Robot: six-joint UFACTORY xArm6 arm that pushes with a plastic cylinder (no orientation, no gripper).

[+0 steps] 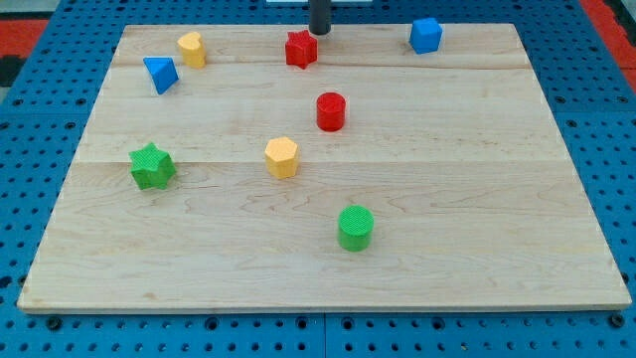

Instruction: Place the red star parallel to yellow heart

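Observation:
The red star (301,48) lies near the view's top edge of the wooden board, in the middle. The yellow heart (192,49) lies to its left at about the same height in the view. My tip (320,32) is at the view's top, just above and right of the red star, very close to or touching it. The rod comes down from the top edge of the view.
A blue triangle (160,74) sits below left of the yellow heart. A red cylinder (331,110) lies below the star. A blue cube (425,35) is at top right. A yellow hexagon (282,157), a green star (152,166) and a green cylinder (355,227) lie lower down. The board (497,199) ends on all sides.

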